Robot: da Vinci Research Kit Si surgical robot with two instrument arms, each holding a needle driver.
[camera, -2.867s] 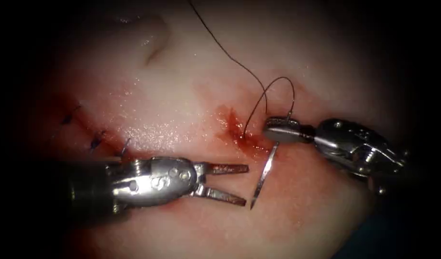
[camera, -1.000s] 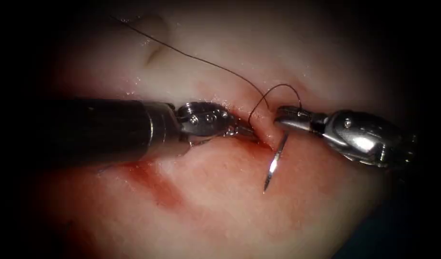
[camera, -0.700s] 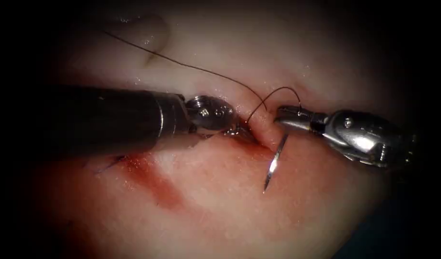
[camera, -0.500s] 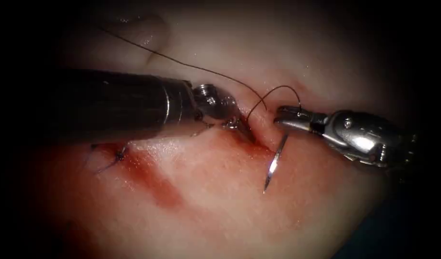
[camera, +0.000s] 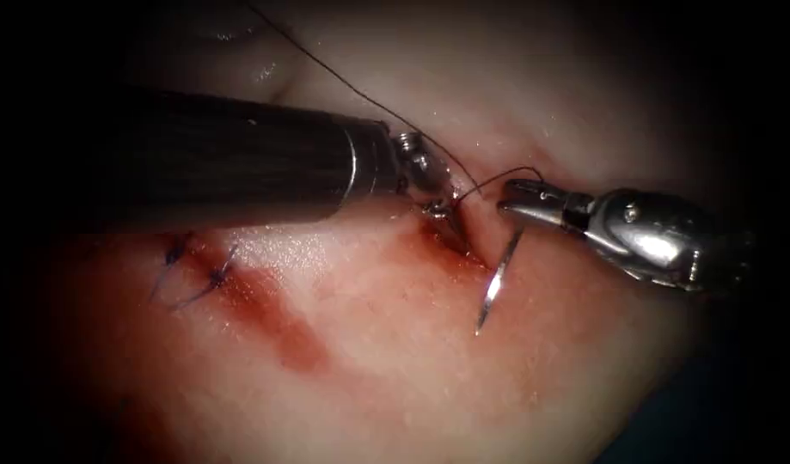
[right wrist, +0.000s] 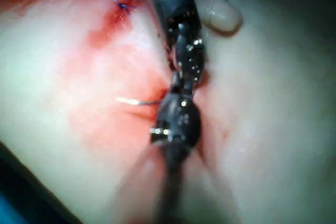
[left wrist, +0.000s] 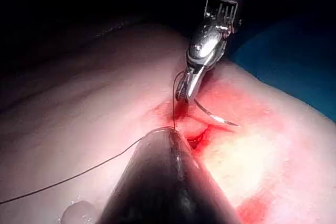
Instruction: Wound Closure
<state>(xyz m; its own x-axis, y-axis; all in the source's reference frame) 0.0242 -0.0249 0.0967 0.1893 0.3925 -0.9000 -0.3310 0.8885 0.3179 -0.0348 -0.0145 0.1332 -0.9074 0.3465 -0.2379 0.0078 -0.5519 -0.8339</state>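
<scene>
My right tool point(camera: 511, 191) comes in from the right, its jaws shut on the curved needle point(camera: 498, 279) close to the thread end. The needle hangs free over the tissue point(camera: 395, 378) just right of the open cut point(camera: 453, 239), point toward the viewer, not in the tissue. The left wrist view shows the same hold point(left wrist: 184, 93) and the needle's curve point(left wrist: 212, 118). My left tool point(camera: 444, 215) reaches from the left, its tip down in the cut. Dark thread point(camera: 343, 82) runs from the needle's end past that tip and off up-left.
Blue stitches point(camera: 192, 266) close a separate wound left of the cut, with red fluid point(camera: 283, 331) smeared alongside. The left tool's dark shaft point(camera: 240, 159) lies across the tissue above them. A pale bump point(right wrist: 223, 19) sits on the tissue beyond the cut.
The left tool came from the lower left, where its jaws stood open, to the cut; its shaft then swung upward, uncovering the stitches. The thread loop flattened. The right tool kept the needle nearly still.
</scene>
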